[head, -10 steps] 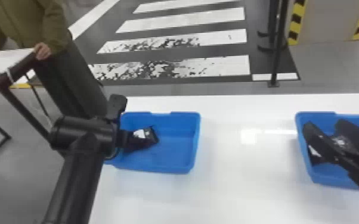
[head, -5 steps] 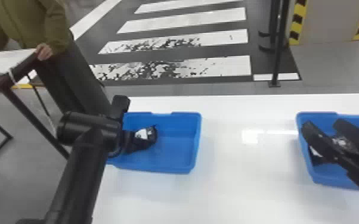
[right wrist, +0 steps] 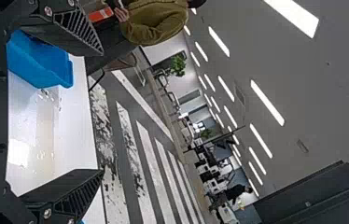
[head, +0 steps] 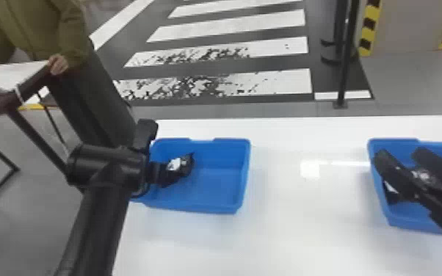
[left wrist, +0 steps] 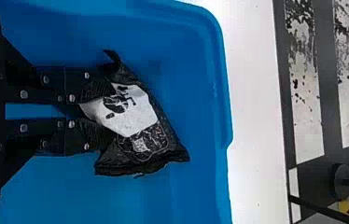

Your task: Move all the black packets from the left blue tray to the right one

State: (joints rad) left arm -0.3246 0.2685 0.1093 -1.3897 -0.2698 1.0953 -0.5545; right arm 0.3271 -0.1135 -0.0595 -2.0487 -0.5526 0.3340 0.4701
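Observation:
My left gripper is low inside the left blue tray, at its left side. A black packet with a white label lies at its fingertips. In the left wrist view the left gripper is shut on the packet, which is creased between the two fingers and spreads out past them. The right gripper is parked over the right blue tray, partly covering black packets there. In the right wrist view the right gripper stands wide open with nothing between its fingers.
A white table carries both trays, with a wide stretch of its surface between them. Beyond its far edge stands a black post on the floor. The left tray also appears in the right wrist view.
The left arm has shifted slightly, first right and up in the head view, then a little back. The packet stays in the left tray at nearly the same spot. The right arm has kept still.

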